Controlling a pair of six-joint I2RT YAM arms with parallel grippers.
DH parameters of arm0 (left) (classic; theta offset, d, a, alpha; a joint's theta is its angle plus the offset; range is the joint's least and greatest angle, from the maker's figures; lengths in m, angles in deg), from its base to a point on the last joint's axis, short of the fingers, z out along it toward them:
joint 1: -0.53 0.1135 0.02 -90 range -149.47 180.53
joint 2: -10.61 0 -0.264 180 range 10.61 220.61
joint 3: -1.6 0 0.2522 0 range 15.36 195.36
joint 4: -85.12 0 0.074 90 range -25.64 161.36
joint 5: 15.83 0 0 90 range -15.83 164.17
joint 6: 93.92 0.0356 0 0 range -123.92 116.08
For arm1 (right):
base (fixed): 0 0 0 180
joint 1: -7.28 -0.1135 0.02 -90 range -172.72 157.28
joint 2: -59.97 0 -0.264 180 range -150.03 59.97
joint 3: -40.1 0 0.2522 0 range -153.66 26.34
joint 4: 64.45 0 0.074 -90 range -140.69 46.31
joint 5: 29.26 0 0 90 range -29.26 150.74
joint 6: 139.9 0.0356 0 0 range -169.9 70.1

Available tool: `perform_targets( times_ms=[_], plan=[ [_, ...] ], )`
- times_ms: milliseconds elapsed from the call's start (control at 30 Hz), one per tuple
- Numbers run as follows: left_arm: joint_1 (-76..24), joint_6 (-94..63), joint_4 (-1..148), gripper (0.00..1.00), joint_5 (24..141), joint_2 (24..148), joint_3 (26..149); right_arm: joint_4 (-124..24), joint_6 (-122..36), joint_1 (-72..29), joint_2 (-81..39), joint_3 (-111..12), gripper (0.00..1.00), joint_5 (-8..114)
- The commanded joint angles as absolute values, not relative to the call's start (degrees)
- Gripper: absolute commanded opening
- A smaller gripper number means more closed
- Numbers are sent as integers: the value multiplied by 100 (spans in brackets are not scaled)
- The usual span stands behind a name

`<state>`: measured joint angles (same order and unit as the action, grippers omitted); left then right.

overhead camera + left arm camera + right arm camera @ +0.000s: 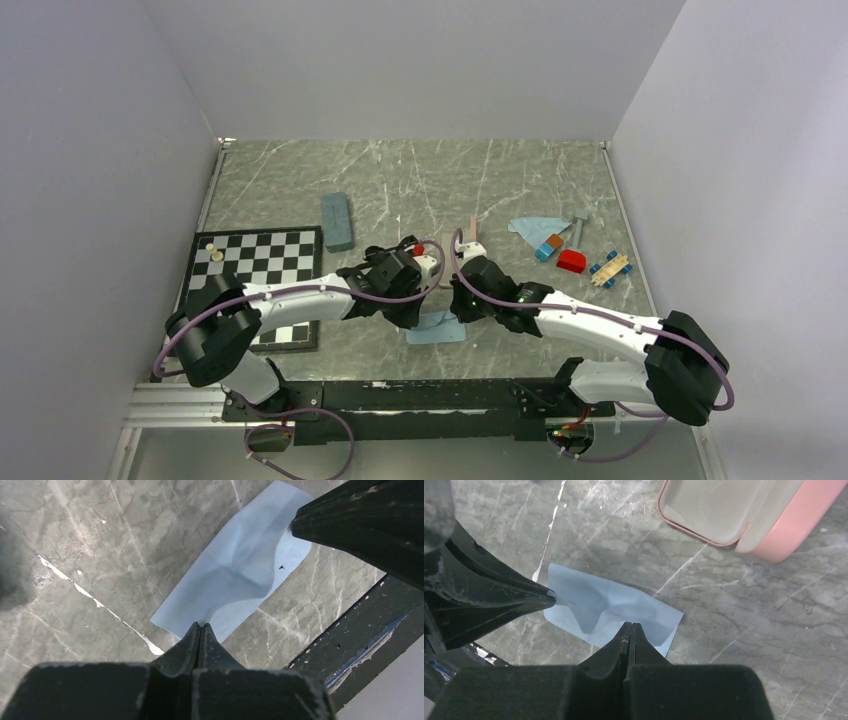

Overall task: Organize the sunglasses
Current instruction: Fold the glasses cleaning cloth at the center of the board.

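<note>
Black sunglasses show in the top view, partly hidden behind my left gripper. A light blue cloth (437, 333) lies on the marble table between my two grippers. My left gripper (414, 318) is shut and pinches one edge of the cloth (240, 575), its tips at the cloth's border (201, 625). My right gripper (463, 312) is shut and pinches the opposite edge of the cloth (624, 605), its tips at the border (631, 624). The cloth bulges up into a fold between the two pinches. Each wrist view shows the other gripper's dark fingers (350, 520) (499, 600) at the cloth's far end.
An open pink case (724, 515) lies just beyond the cloth, its visible interior empty; it also shows in the top view (470, 235). A slate-blue case (337, 221), a chessboard (260, 285), a second light blue cloth (535, 228) and small toys (572, 260) lie around.
</note>
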<state>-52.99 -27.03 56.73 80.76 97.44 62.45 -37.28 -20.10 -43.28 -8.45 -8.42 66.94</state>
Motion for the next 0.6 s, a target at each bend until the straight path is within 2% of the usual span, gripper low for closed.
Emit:
perform_targets(
  times_ms=[0,567],
  plan=[
    [-5389,-2580,5747,0,7842,9717,6308,-3920,-1846,-4448,-692,-697,0,6538],
    [-5595,-2595,5765,0,7883,9878,6256,-3923,-1756,-4544,-749,-585,0,6663]
  ],
)
